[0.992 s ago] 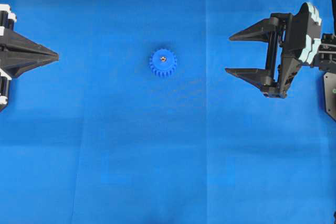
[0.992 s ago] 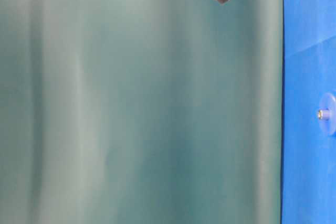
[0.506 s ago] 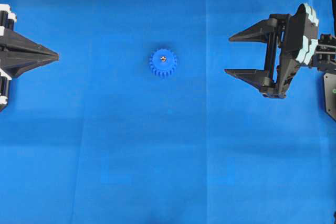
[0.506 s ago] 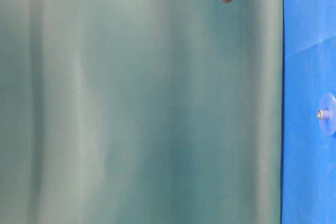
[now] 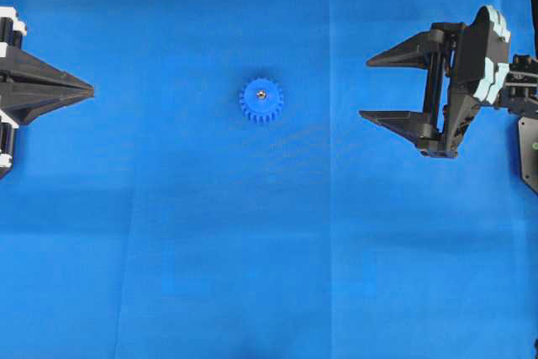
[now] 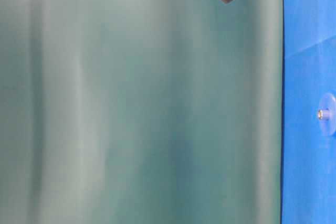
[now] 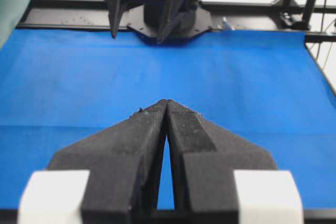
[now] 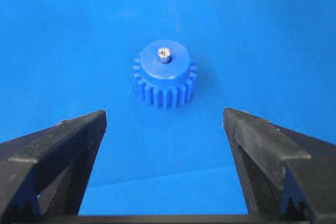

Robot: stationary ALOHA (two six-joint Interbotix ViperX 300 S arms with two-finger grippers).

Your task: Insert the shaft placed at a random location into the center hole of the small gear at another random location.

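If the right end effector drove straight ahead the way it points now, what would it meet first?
Probably the small bright blue plastic gear, its silvery metal shaft seated in the hub. The right end effector is open and the gear sits centred ahead; height is unclear, so it might pass above.

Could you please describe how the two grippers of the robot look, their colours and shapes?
Both are matte black. The left gripper has long wedge-shaped fingers tapering to a point, with white blocks at their base. The right gripper has similar pointed fingers on a black frame with a pale, notched part behind.
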